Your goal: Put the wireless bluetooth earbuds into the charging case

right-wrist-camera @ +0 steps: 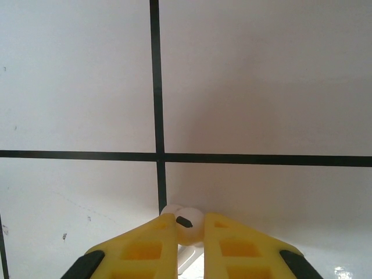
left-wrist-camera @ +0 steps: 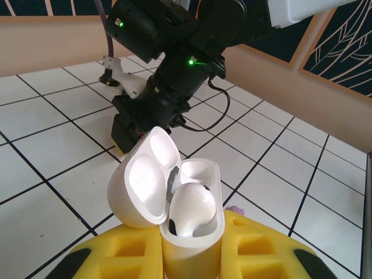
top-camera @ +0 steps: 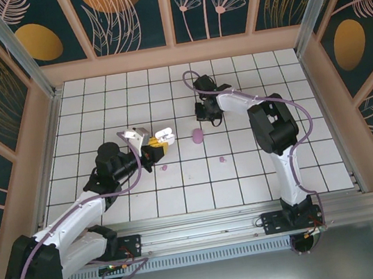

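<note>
Where the right gripper (right-wrist-camera: 190,220) meets the far half of the tabletop (top-camera: 98,110), its fingers stand part open around a white earbud (right-wrist-camera: 183,222). A second white earbud (left-wrist-camera: 192,206) sits in the open white case (left-wrist-camera: 139,192), which the left gripper (top-camera: 153,143) clamps above mid-table. The purple case (top-camera: 198,135) lies beside it, with the left purple earbud (top-camera: 164,167) and the right purple earbud (top-camera: 221,158) nearer the near edge.

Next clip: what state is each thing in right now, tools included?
white case: lid open, held off the tiles.
left tool: shut on the white case.
seated white earbud: in the case's near slot; other slot empty.
loose white earbud: on the tiles, not yet in the case.
right tool: part open around the loose white earbud.
purple case: on the tiles, lid state unclear.
purple earbuds: loose, apart.
</note>
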`<action>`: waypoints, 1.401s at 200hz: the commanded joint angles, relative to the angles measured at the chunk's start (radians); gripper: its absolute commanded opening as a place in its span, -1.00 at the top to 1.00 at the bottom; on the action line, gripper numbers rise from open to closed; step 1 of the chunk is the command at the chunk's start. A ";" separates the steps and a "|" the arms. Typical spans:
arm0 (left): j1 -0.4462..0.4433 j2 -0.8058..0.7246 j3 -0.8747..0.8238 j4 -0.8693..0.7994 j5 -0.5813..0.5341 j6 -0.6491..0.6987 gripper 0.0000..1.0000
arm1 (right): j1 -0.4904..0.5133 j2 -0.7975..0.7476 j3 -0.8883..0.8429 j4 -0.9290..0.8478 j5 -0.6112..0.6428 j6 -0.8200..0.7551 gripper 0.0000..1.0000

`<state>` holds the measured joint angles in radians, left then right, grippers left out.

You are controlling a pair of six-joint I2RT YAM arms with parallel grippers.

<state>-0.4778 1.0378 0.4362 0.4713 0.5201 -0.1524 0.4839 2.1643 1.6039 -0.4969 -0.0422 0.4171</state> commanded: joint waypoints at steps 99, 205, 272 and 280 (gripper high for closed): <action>-0.006 -0.006 0.043 0.051 0.022 -0.032 1.00 | 0.017 -0.214 -0.080 0.036 0.111 -0.007 0.77; -0.015 0.083 0.149 0.063 0.031 -0.098 1.00 | 0.125 -0.507 -0.171 0.159 0.220 -0.100 0.78; -0.022 0.160 0.223 0.014 0.004 -0.166 1.00 | 0.225 -0.712 -0.306 0.311 0.192 -0.232 0.83; -0.024 0.162 0.223 0.025 0.007 -0.174 1.00 | 0.239 -0.738 -0.325 0.334 0.190 -0.251 0.85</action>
<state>-0.4919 1.1889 0.6319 0.4808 0.5224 -0.2829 0.6796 1.5089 1.3262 -0.2703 0.1562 0.2520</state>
